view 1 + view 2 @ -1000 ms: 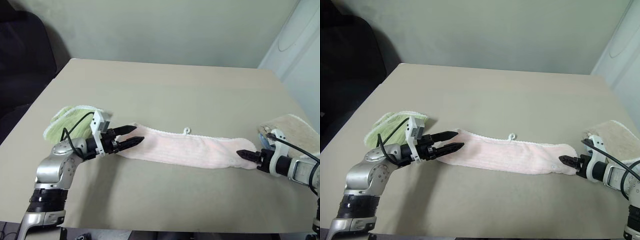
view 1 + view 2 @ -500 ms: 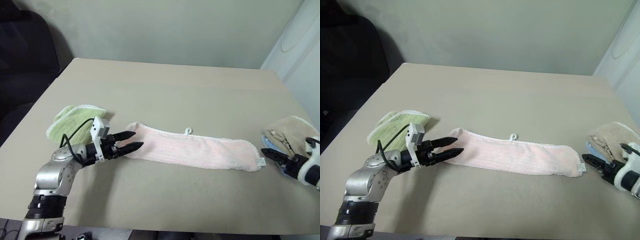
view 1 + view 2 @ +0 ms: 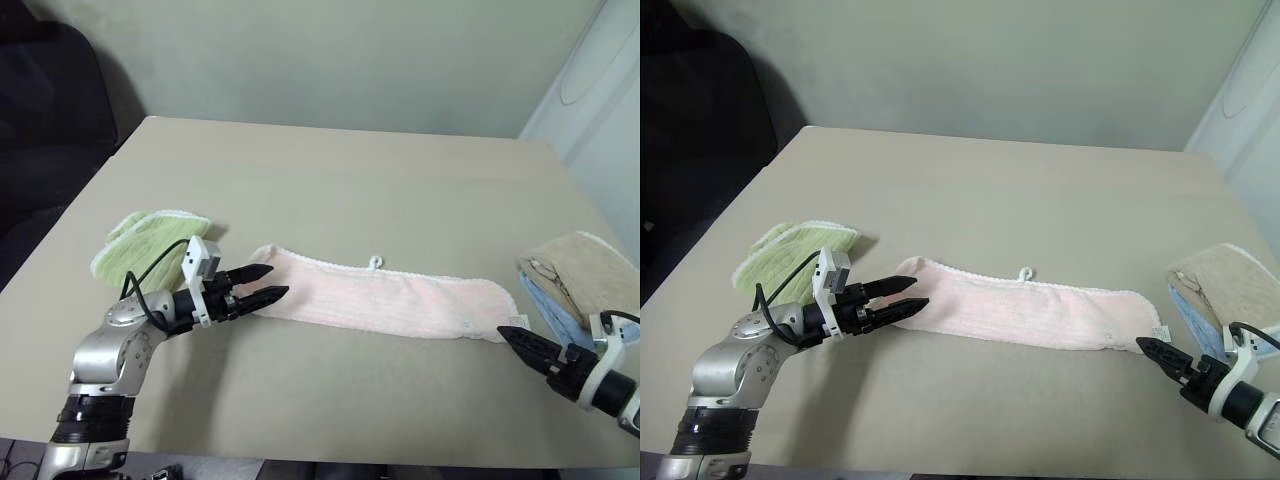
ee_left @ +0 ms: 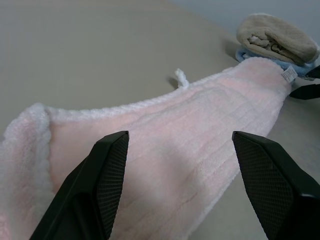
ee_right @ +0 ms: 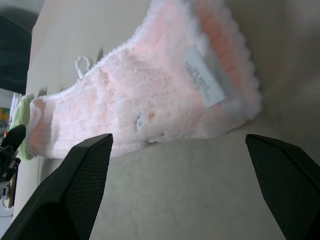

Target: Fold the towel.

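The pale pink towel [image 3: 385, 298] lies as a long narrow strip across the table's front half, with its white loop [image 3: 374, 262] on the far edge and a white label [image 5: 202, 82] at its right end. My left gripper [image 3: 272, 282] is open. Its two black fingers [image 4: 107, 170] straddle the towel's left end low over the cloth. My right gripper [image 3: 512, 338] is open too, a short way off the towel's right end toward the front right, with nothing between its fingers [image 5: 85, 170].
A light green towel [image 3: 140, 243] sits just left of my left gripper. A folded beige towel [image 3: 580, 270] rests on a blue cloth [image 3: 545, 305] at the table's right edge, beside my right arm. The tan table [image 3: 350, 180] stretches bare behind; a dark chair [image 3: 40, 100] stands far left.
My right gripper opened, let go of the towel's right end and drew back toward the front right, rolling its wrist. That end now lies flat. The left gripper stayed put.
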Tool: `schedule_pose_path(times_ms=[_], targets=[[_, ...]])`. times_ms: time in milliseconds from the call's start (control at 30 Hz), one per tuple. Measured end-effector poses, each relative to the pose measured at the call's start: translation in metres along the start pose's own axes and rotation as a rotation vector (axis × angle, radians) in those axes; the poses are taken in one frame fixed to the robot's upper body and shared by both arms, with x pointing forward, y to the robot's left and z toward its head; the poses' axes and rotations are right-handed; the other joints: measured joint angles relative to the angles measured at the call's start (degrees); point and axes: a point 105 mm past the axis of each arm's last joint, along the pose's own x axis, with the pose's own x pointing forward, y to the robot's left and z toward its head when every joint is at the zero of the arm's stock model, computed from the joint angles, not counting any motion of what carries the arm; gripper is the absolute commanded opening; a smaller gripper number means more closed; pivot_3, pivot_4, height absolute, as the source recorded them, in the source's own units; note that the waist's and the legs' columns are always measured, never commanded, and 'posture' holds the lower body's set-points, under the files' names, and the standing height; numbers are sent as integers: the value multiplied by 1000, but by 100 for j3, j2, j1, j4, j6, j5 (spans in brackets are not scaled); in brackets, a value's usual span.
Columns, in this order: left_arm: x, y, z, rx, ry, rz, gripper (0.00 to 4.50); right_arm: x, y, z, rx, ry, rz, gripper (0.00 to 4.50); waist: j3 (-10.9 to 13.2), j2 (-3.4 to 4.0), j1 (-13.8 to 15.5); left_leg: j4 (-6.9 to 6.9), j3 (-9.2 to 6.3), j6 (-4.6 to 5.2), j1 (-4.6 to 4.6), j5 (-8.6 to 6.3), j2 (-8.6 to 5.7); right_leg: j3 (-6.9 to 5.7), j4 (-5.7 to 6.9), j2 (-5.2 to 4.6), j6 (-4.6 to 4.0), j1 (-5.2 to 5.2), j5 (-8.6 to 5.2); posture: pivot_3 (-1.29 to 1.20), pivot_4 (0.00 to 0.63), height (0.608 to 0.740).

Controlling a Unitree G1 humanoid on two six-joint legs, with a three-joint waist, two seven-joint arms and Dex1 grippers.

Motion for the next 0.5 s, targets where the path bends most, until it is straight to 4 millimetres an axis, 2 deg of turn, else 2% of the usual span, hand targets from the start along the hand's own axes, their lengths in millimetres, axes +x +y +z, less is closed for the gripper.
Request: schedule_pose_path(times_ms=[67, 500], targets=[[0, 0, 0, -1, -2, 0, 3579, 8, 1, -4, 31, -17, 3, 4483, 0, 1, 4, -1, -2, 0, -1, -1, -1, 0, 1, 0, -1, -1, 0, 0, 150, 740], [2, 0, 1, -1, -8, 3, 3579, 40, 5, 6, 158, -131, -44, 4483, -38, -62, -55, 3, -1, -8, 7, -12, -1, 3, -5, -2, -2, -4, 1, 0, 150, 740]])
